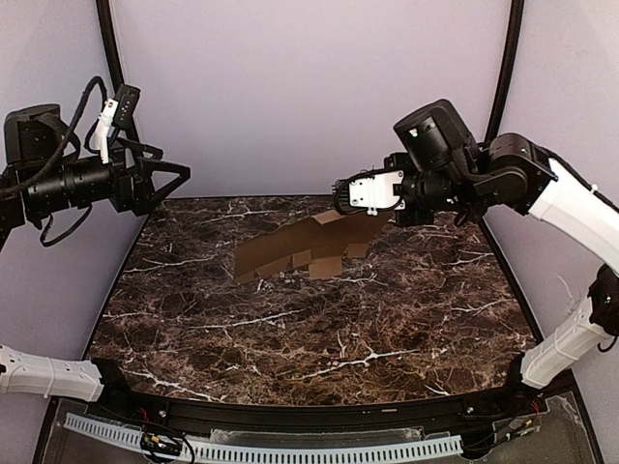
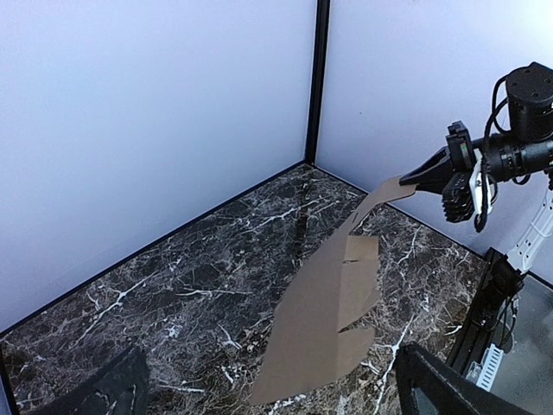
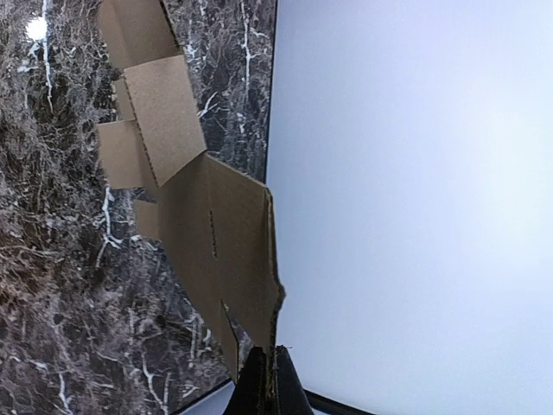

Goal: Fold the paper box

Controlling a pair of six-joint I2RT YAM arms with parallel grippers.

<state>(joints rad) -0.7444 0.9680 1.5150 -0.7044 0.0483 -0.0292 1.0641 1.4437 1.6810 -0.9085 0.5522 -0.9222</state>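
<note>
The paper box is a flat tan die-cut cardboard sheet (image 1: 290, 249) with flaps and notched tabs, lying toward the back middle of the marble table. Its right end is lifted off the table. My right gripper (image 1: 340, 198) is shut on that raised edge; in the right wrist view the fingers (image 3: 270, 380) pinch the sheet's rim (image 3: 216, 242). The left wrist view shows the sheet (image 2: 324, 320) rising toward the right gripper (image 2: 413, 179). My left gripper (image 1: 179, 174) hovers open and empty at the far left, above the table's left edge, well away from the sheet.
The dark marble table (image 1: 319, 329) is enclosed by pale walls (image 1: 309, 87) at back and sides with black corner posts (image 1: 108, 43). A perforated white strip (image 1: 309, 452) runs along the near edge by the arm bases.
</note>
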